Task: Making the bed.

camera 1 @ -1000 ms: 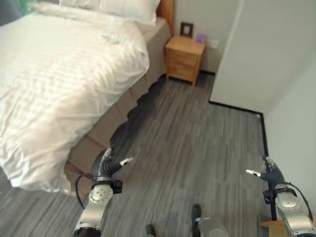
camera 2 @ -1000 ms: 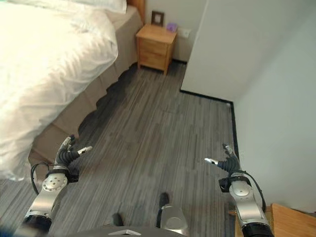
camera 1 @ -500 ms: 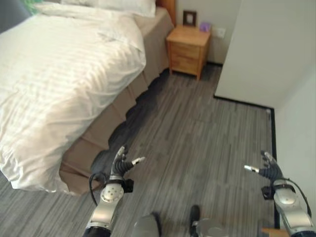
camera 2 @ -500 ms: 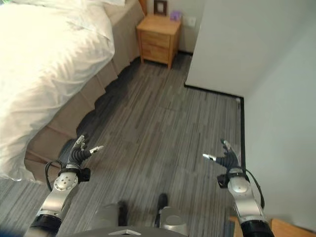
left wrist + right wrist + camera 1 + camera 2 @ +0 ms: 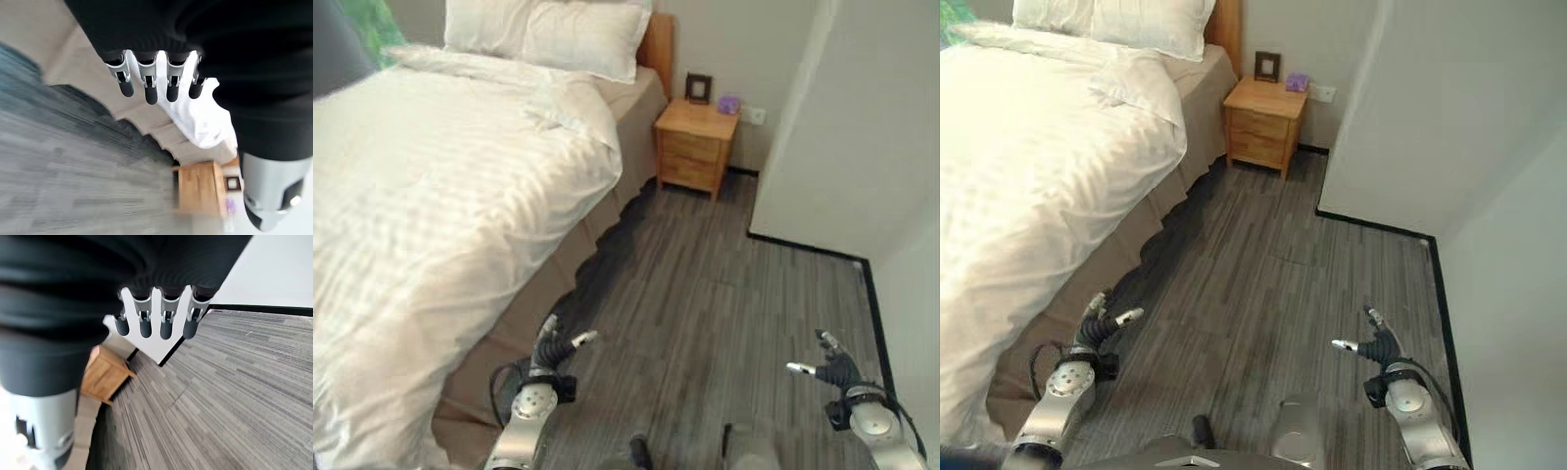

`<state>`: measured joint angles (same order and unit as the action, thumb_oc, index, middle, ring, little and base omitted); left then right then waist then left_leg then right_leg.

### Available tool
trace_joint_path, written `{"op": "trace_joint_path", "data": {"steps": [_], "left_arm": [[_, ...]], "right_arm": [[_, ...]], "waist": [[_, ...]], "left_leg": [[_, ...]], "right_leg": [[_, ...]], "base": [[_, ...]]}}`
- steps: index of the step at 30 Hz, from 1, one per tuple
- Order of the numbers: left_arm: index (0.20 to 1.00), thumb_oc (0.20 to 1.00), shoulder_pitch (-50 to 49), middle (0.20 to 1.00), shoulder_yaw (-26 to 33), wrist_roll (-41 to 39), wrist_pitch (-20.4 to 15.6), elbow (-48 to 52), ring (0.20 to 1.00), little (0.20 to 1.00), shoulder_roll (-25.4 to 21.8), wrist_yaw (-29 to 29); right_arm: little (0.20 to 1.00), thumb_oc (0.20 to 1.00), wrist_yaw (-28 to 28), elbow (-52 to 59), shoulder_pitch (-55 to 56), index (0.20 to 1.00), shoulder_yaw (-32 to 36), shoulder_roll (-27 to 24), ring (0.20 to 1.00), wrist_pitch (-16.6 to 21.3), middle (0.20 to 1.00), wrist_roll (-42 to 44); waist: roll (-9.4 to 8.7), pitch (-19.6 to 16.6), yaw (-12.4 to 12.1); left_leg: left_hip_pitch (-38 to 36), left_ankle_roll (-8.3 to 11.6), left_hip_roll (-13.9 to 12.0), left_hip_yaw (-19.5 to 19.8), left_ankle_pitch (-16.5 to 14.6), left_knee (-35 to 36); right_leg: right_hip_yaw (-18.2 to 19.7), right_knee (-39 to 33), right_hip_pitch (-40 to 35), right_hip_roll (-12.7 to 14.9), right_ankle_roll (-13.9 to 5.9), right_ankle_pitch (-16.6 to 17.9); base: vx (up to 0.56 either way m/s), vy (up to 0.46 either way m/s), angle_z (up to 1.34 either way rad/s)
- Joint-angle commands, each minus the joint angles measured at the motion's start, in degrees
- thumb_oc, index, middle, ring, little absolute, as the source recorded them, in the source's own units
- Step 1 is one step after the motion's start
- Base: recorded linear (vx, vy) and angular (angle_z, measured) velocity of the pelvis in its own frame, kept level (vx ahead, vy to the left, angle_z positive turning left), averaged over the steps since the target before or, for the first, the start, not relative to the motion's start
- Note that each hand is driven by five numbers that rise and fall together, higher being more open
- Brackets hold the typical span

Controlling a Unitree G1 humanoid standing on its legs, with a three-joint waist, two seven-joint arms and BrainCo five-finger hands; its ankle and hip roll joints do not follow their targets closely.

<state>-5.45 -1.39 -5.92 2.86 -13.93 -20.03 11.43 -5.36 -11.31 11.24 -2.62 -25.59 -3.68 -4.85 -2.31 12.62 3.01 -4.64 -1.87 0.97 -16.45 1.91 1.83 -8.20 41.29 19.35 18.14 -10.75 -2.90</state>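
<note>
Left hand [image 5: 161, 44]: dark ribbed cover across the top and right of the frame.
Fingers [image 5: 150, 88]: a row pointing down from the cover, relaxed, holding nothing.
Thumb [image 5: 271, 196]: silver, lower right corner.
Duvet [image 5: 205, 122]: white, hanging just below the fingers, centre right.
Bed skirt [image 5: 73, 63]: beige, upper left.
Floor [image 5: 73, 181]: grey planks, lower left.
Nightstand [image 5: 200, 188]: wooden, bottom centre.

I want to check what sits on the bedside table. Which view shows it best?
The left eye view: the bedside table is whole, its top visible. The right eye view matches it; both wrist views show it tilted, its top items unclear.
</note>
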Motion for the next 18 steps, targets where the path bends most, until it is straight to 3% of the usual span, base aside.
{"op": "trace_joint_path", "data": {"steps": [1,2,3,5,6,7,9,11,12,13,14,16,17,18], "left_arm": [[1.0,1.0,2.67,1.0,2.0,0.91,-2.13,4.34,1.0,1.0,-1.76,0.99],[1.0,1.0,3.05,1.0,2.04,0.45,-2.2,3.38,1.0,1.0,-1.8,0.49],[1.0,1.0,3.05,1.0,2.02,0.43,-2.25,3.29,1.0,1.0,-1.87,0.48],[1.0,1.0,3.51,1.0,2.23,0.52,-2.01,1.92,1.0,1.0,-1.81,0.38],[1.0,1.0,3.97,1.0,2.16,0.95,-1.85,1.35,1.0,1.0,-1.82,0.26],[1.0,1.0,4.56,1.0,1.95,1.66,-1.85,0.49,1.0,1.0,-1.72,0.41],[1.0,1.0,4.56,1.0,1.53,1.8,-2.05,0.09,1.0,1.0,-1.53,0.59],[1.0,1.0,3.51,1.0,1.5,0.87,-2.61,0.46,1.0,1.0,-0.79,-0.22],[1.0,1.0,1.58,1.0,1.22,-4.18,-3.51,1.18,1.0,1.0,0.55,-1.48],[1.0,1.0,1.57,1.0,1.24,-4.2,-3.51,1.19,1.0,1.0,0.54,-1.48],[1.0,1.0,0.91,1.0,1.0,-6.83,-3.87,2.07,1.0,1.0,1.01,-2.11],[1.0,1.0,-0.61,1.0,0.28,-14.07,-5.4,6.38,1.0,1.0,0.6,-5.85],[1.0,1.0,-0.59,1.0,0.29,-14.11,-5.39,6.39,1.0,1.0,0.54,-5.86],[1.0,1.0,-1.39,1.0,-0.01,-19.36,-5.22,7.08,1.0,1.0,1.17,-7.6]], "right_arm": [[1.0,1.0,-1.37,0.45,-7.72,1.0,3.49,-0.31,1.0,1.61,1.0,-0.62],[1.0,1.0,-1.58,-0.07,-7.41,1.0,3.53,0.21,1.0,1.68,1.0,0.25],[1.0,1.0,-1.61,-0.09,-7.37,1.0,3.49,0.27,1.0,1.7,1.0,0.27],[1.0,1.0,-1.9,-0.42,-6.85,1.0,3.58,1.04,1.0,1.78,1.0,0.88],[1.0,1.0,-1.99,-0.52,-6.7,1.0,3.54,1.21,1.0,1.63,1.0,0.72],[1.0,1.0,-2.28,-0.37,-6.57,1.0,3.48,1.62,1.0,1.43,1.0,0.25],[1.0,1.0,-2.29,-0.12,-6.06,1.0,3.64,1.7,1.0,1.32,1.0,0.06],[1.0,1.0,-1.82,-0.16,-5.47,1.0,3.79,1.32,1.0,1.48,1.0,0.29],[1.0,1.0,-1.24,-0.7,-4.5,1.0,3.97,0.27,1.0,1.52,1.0,0.92],[1.0,1.0,-1.23,-0.69,-4.5,1.0,3.97,0.27,1.0,1.52,1.0,0.94],[1.0,1.0,-1.24,-0.77,-4.77,1.0,3.94,-0.96,1.0,1.48,1.0,1.08],[1.0,1.0,-0.67,-0.52,-4.43,1.0,5.06,-3.94,1.0,1.76,1.0,2.6],[1.0,1.0,-0.66,-0.51,-4.44,1.0,5.08,-3.89,1.0,1.75,1.0,2.6],[1.0,1.0,-0.43,-0.21,-5.07,1.0,4.84,-4.92,1.0,1.47,1.0,2.04]], "waist": [[1.21,3.86,-0.23],[-0.05,3.48,0.8],[0.1,3.45,0.95],[-0.74,2.8,2.36],[-0.92,2.67,2.91],[-0.52,2.34,4.13],[-0.28,2.37,4.86],[0.24,1.92,5.14],[1.63,2.56,5.17],[1.46,2.39,5.38],[0.96,3.67,4.44],[-0.41,7.17,1.79],[-0.72,6.95,1.87],[-0.87,7.59,0.65]], "left_leg": [[-2.22,3.37,-6.01,-0.8,-0.23,3.17],[-3.77,4.87,-5.49,0.32,-1.89,3.17],[-3.89,4.98,-5.74,0.49,-2.05,3.17],[-6.1,6.28,-5.76,1.62,-4.34,3.17],[-7.09,7.1,-6.02,1.84,-5.02,3.17],[-10.01,8.03,-6.54,2.69,-7.38,3.17],[-12.29,7.99,-6.41,3.44,-8.65,3.17],[-15.03,7.96,-6.06,4.78,-10.9,-0.71],[-10.76,9.83,-7.93,5.81,-5.57,-17.24],[-10.3,9.84,-7.8,6.07,-5.42,-17.45],[-4.06,10.51,-6.85,8.96,-1.8,-28.36],[5.37,11.5,-6.05,8.8,0.31,-45.73],[5.73,11.37,-5.69,8.78,0.65,-45.61],[10.55,11.11,-3.42,7.89,-1.15,-45.57]], "right_leg": [[-3.16,-14.39,-13.36,-5.77,0.81,1.19],[-3.52,-26.59,-12.19,-7.46,1.19,0.63],[-3.86,-27.59,-12.9,-7.76,1.19,0.9],[-4.06,-40.35,-12.04,-9.3,1.01,4.2],[-4.04,-43.32,-10.73,-8.77,0.39,6.26],[-3.45,-45.4,-7.95,-7.7,-0.75,8.69],[-2.32,-44.26,-7.75,-7.72,-0.83,9.3],[-3.01,-43.32,-9.33,-7.66,0.2,9.96],[-3.3,-43.19,-13.53,-8.79,2.88,8.71],[-3.45,-43.22,-13.32,-8.57,2.95,8.85],[-3.48,-43.43,-15.8,-8.28,4.36,8.04],[-3.41,-44.78,-21.88,-7.77,7.58,5.48],[-3.44,-44.79,-21.56,-7.4,7.53,5.63],[-2.33,-45.32,-23.48,-6.97,7.48,4.68]], "base": [[0.58,-0.241,0.56],[0.47,-0.206,0.47],[0.49,-0.239,0.49],[0.45,-0.199,0.55],[0.65,-0.297,0.5],[0.47,-0.213,0.29],[0.49,-0.209,0.47],[0.54,-0.262,0.37],[0.27,-0.18,0.18],[0.36,-0.309,0.19],[0.19,-0.261,0.2],[0.35,-0.326,-0.1],[0.44,-0.203,-0.52],[0.37,-0.07,-0.86]]}}
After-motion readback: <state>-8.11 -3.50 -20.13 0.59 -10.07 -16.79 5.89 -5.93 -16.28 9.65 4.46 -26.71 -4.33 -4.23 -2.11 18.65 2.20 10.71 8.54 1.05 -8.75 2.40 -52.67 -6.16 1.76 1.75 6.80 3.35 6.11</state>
